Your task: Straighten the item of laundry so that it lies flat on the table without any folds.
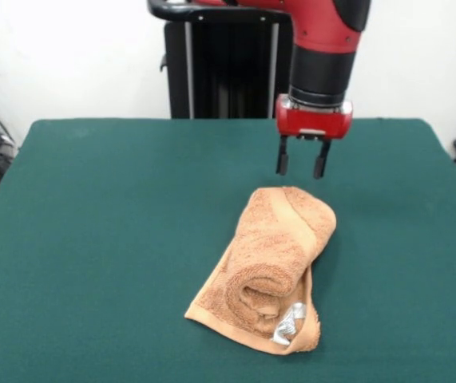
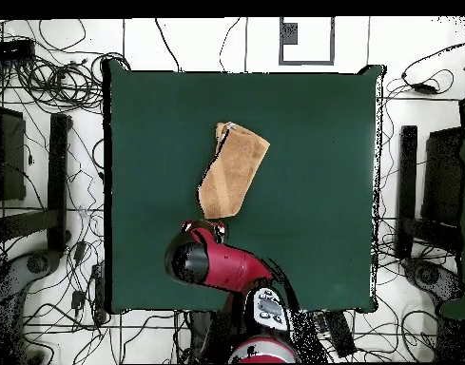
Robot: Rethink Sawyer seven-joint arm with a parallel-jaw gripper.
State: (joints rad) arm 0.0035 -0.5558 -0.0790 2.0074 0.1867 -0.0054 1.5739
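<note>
I had the hand [image 1: 300,167] hanging empty with its two fingers parted, just above the far end of the orange-tan towel [image 1: 269,267], which lay rolled and folded over itself near the middle of the green surface [image 1: 92,239], label [image 1: 289,323] at its near end. To do this well, I judged I should lower onto the top layer's loose edge only, pinch that single layer, and draw it outward low and slow so the roll opened rather than dragged.
</note>
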